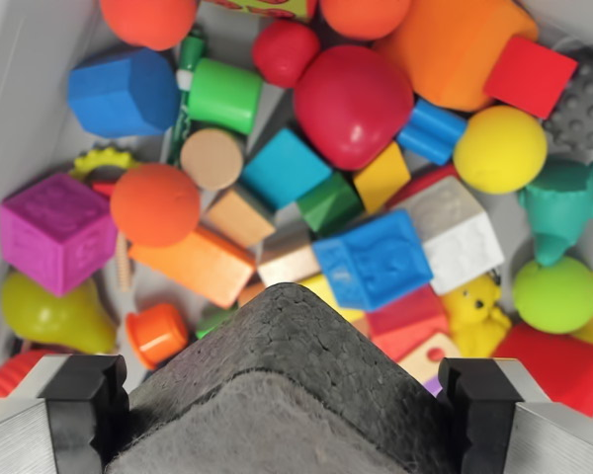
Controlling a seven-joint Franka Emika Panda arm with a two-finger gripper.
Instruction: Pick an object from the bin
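A dark grey foam block (287,336) with a pointed corner fills the bottom middle of the wrist view. It sits between my two black fingertips (84,390), which press its sides, so my gripper (285,395) is shut on it. The block hangs above the bin (20,59), which is packed with toys: a big red ball (354,104), a blue letter cube (374,259), an orange ball (155,203), a purple cube (57,230) and a yellow ball (500,148). The block hides the toys under it.
The bin's pale wall runs up the wrist view's left. Other toys include a green cylinder (224,95), a blue block (124,92), a white cube (459,232), a teal figure (561,202) and a green ball (554,294).
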